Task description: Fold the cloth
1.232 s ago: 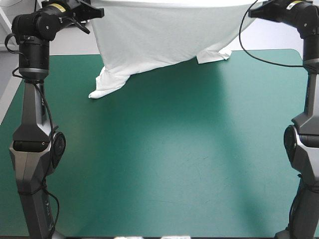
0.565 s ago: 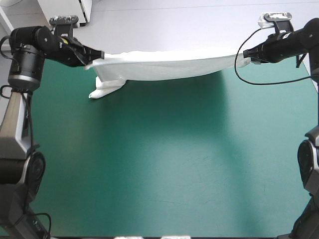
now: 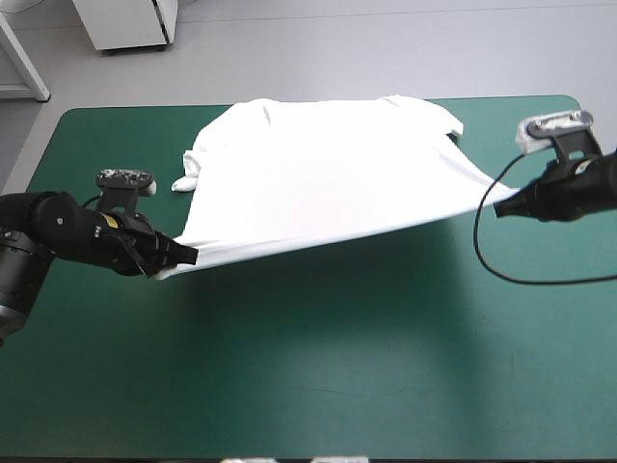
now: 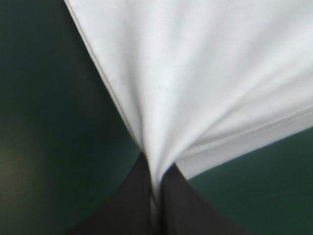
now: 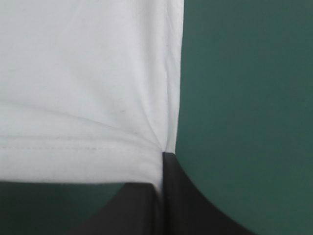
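The left gripper (image 3: pixel 185 257) and right gripper (image 3: pixel 503 204) are each clamped on a hem corner of the T-shirt (image 3: pixel 318 174). They hold that edge taut above the teal-green cover (image 3: pixel 337 367), while collar and sleeves lie toward the cover's far edge. Earlier the shirt hung high at that edge; since then the arms have lowered and drawn nearer.

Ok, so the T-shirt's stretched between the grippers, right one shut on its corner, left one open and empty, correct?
No, the left gripper is not open: the left wrist view shows it shut on the T-shirt, gripping a corner. The rest stands: the T-shirt is stretched between the grippers, the right gripper shut on its corner.
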Robot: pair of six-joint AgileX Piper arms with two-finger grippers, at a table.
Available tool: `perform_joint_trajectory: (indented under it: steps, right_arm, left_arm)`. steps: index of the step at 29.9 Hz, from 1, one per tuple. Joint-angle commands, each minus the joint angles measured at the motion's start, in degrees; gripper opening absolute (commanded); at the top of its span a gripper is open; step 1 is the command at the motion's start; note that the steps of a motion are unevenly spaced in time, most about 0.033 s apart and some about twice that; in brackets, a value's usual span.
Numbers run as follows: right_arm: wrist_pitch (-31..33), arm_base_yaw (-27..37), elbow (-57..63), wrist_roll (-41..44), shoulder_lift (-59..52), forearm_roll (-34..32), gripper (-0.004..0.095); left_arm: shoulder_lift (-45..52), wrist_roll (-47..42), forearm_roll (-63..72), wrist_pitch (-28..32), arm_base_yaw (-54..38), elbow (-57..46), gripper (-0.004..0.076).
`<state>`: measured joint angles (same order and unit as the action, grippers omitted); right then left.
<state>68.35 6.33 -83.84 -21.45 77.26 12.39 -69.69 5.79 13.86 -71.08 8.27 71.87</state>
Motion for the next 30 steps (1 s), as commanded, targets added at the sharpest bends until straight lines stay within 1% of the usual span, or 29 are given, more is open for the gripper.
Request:
perform_joint_trajectory:
  steps: [1,3,5,7,9,14,17,21,25,26,30]
  right_arm:
    - [-5.57,-2.63,9.54,-1.08,-8.94,-5.04,-0.0011]
    - [-7.14,-5.64,15.75,-0.57,-12.95,-8.72,-0.0011]
    - [-9.33,-8.01,22.49,2.53,-17.09,-12.9,-0.0012]
    - [-9.74,-8.4,28.47,3.49,-20.68,-14.24,-0.0017]
    - [-9.74,-8.4,33.1,3.87,-23.65,-13.92,-0.0017]
    - [-9.29,-8.45,42.51,3.87,-29.2,-10.65,-0.0017]
    - [-8.34,-8.74,46.37,4.01,-30.31,-9.82,-0.0017]
    - [-7.1,-10.39,48.81,4.36,-30.82,-9.53,-0.0017]
    - [-4.12,-11.35,50.05,5.35,-30.82,-9.65,-0.0017]
    - [-3.43,-11.56,50.45,5.35,-30.82,-9.35,-0.0017]
    - [-2.36,-12.04,52.08,5.48,-30.97,-8.31,-0.0017]
  left_arm:
    - [3.65,-0.29,-1.93,2.12,2.9,-3.13,-0.0009]
    - [5.18,-0.45,-2.45,3.16,4.03,-6.14,-0.0009]
    - [6.78,-0.45,-2.14,4.62,4.45,-9.8,-0.0009]
    - [8.5,0.01,-1.29,6.09,4.45,-13.84,-0.0009]
    - [10.0,0.23,-1.31,7.15,4.45,-17.51,-0.0009]
    - [14.28,-0.5,-1.2,7.41,4.45,-26.9,-0.0009]
    - [17.05,-1.22,-1.09,7.55,4.45,-32.15,-0.0009]
    - [21.2,-2.77,-1.09,5.67,4.45,-37.55,-0.0009]
    - [25.22,-5.01,-1.09,5.27,4.45,-41.36,-0.0009]
    - [26.02,-6.56,-1.07,4.99,4.45,-41.6,-0.0009]
    - [27.43,-6.68,-1.44,4.89,4.45,-41.61,-0.0009]
